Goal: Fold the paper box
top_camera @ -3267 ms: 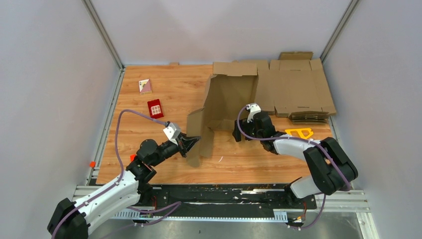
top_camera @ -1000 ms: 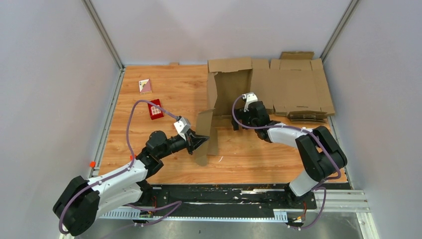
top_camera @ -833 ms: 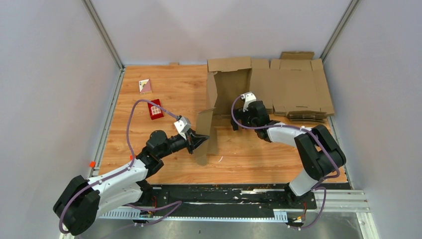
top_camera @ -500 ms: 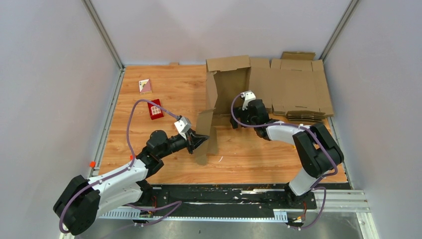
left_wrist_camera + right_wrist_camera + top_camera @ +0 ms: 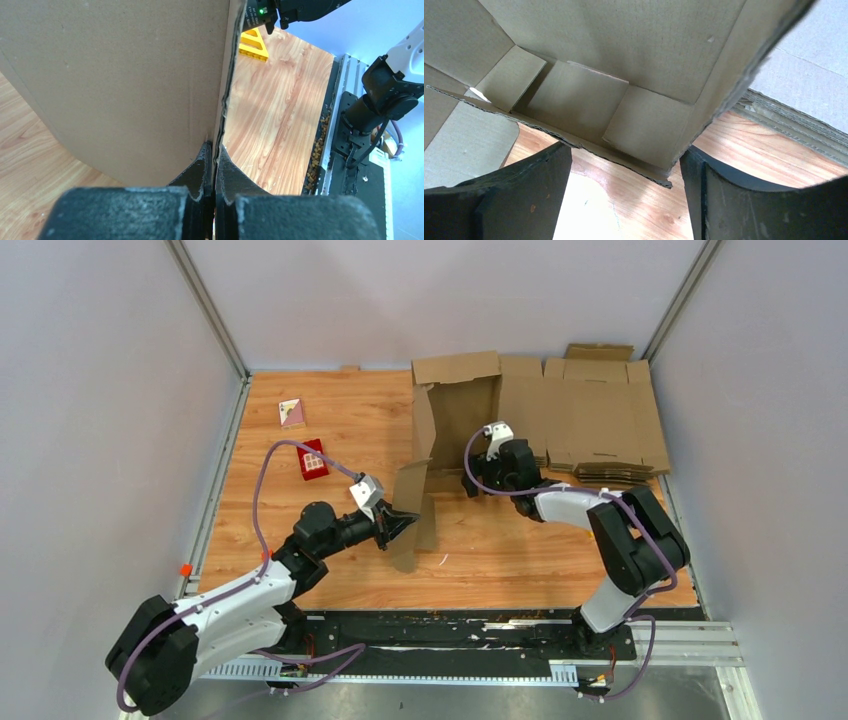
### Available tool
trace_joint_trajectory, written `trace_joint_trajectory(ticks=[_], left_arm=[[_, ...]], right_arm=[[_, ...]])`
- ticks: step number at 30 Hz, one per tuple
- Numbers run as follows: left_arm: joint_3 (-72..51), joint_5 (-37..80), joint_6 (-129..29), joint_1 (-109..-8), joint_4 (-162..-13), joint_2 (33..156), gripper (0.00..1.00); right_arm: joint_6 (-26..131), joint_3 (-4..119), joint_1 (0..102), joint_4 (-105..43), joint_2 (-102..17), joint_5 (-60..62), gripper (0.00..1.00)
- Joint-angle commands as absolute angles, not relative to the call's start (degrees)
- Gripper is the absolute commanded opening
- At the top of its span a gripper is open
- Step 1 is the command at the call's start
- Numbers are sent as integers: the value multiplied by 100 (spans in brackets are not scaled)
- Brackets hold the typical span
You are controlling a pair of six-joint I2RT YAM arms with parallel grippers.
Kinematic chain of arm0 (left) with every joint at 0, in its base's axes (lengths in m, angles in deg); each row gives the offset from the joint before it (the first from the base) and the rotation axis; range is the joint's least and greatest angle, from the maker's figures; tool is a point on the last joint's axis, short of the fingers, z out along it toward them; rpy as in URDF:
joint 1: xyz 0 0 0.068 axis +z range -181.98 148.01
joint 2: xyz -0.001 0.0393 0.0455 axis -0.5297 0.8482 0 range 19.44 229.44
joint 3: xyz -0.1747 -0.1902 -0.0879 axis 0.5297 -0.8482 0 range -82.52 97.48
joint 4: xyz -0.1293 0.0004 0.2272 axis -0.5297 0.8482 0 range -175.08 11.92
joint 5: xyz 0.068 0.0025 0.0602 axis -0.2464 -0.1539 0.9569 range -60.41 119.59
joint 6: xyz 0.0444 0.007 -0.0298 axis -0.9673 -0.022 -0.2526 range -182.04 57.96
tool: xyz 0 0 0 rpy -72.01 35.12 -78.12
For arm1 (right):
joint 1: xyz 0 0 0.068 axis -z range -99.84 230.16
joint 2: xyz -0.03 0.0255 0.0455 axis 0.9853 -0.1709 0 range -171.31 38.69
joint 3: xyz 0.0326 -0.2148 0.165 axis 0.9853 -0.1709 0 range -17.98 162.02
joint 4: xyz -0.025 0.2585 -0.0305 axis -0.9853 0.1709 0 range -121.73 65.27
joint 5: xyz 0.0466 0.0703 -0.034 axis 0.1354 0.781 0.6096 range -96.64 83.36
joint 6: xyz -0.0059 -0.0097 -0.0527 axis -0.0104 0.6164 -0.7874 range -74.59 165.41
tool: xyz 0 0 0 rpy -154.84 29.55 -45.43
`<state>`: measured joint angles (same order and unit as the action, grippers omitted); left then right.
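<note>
The paper box is a brown die-cut sheet, partly raised, with a tall side wall and a back flap standing. My left gripper is shut on the edge of its near flap, which stands upright. In the left wrist view the flap is pinched edge-on in that gripper. My right gripper is open at the box's near right corner. In the right wrist view that corner lies between the spread fingers, close to the right one and clear of the left.
A pile of flat cardboard sheets lies at the back right, just behind the right arm. A small red box and a small pink card box sit at the left. A yellow piece lies on the wood near the right arm.
The right gripper has edged toward the box's corner and its fingers have drawn in a little. The box's back flap has shifted slightly left. The left arm has moved slightly to the right.
</note>
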<state>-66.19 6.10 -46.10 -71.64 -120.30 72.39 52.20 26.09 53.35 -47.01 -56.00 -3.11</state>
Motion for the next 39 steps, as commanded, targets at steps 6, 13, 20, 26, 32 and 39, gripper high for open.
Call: trace_joint_trajectory(ticks=[6,13,20,26,32,39], left_arm=[[-6519,320,-4515,-7182,-11597,7549,0],[-6517,293,-4484,-7180,-11556,7602,0],[-6537,293,-4473,-7185,-11486,7554,0],[-6534,317,-4475,-7186,-11414,7474,0],[-6667,386,-4364,-7193,-11190,7064,0],[-7045,600,-4201,-7198,-10744,6186,0]], right_arm=[[5623,3041,5362,-4810,-5909,-427,78],[6044,3441,5364,-4230,-6402,-830,93],[6201,3654,5366,-3859,-6595,-1043,94],[6092,3711,5326,-3535,-6641,-1336,87],[6037,3356,4947,-3386,-6230,-1936,78],[6019,2980,4139,-3314,-5688,-2909,70]])
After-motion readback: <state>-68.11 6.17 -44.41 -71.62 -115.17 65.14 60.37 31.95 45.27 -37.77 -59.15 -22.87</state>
